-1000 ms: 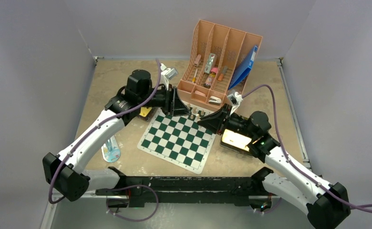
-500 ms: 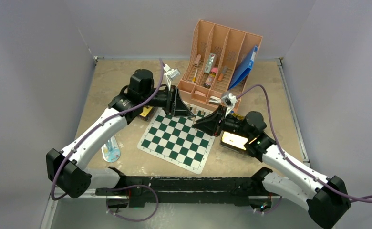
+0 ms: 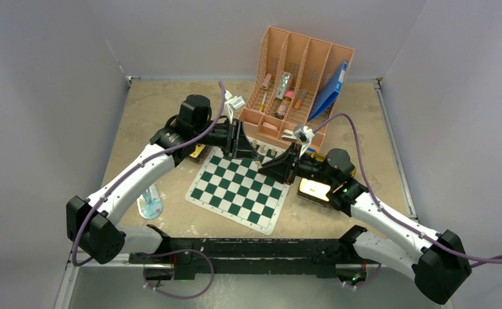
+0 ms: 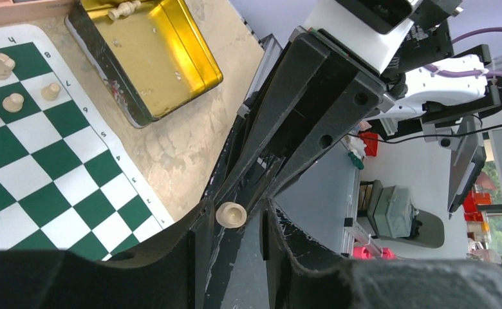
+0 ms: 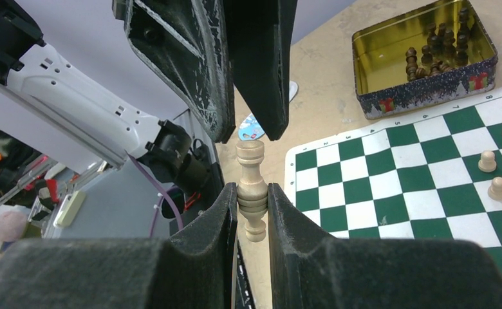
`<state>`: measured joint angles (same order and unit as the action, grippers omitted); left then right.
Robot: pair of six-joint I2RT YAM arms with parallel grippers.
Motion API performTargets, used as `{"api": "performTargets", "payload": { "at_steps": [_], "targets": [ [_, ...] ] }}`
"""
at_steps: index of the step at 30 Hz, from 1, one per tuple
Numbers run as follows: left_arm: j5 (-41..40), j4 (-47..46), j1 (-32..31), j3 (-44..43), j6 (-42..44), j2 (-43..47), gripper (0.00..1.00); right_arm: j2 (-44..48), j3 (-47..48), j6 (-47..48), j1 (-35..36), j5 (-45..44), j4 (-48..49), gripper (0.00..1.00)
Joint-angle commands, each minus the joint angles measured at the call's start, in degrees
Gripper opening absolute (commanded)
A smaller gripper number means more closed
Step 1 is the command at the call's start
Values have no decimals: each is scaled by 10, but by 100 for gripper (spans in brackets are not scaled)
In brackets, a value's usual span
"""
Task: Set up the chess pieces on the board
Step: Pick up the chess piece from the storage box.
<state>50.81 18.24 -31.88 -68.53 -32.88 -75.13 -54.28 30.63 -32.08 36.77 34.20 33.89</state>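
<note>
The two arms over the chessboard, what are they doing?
The right gripper is clamped on a pale chess piece, held in the air near the far edge of the board. The left gripper faces it tip to tip, open at the piece's end and not gripping it; it looks like a handover. Several pale pieces stand on the board, and dark pieces lie in a gold tin beside it.

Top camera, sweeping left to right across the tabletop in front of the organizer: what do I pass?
clear plastic packet → chess board → open gold tin, partly under the right arm
</note>
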Motion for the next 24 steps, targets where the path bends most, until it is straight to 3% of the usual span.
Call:
{"api": "performTargets", "payload": {
  "at_steps": [1,14,21,24],
  "targets": [
    [1,26,2,-15,23,-3,31,1,30,3,5,9,45,0],
    [3,46,1,-20,38,-11,33,-9,34,-2,10,12,52,0],
    [2,55,-2,-19,47,-10,22,-13,35,-2,14,10,52,0],
    [3,54,-2,-17,46,-9,10,-13,36,0,14,4,50,0]
  ]
}}
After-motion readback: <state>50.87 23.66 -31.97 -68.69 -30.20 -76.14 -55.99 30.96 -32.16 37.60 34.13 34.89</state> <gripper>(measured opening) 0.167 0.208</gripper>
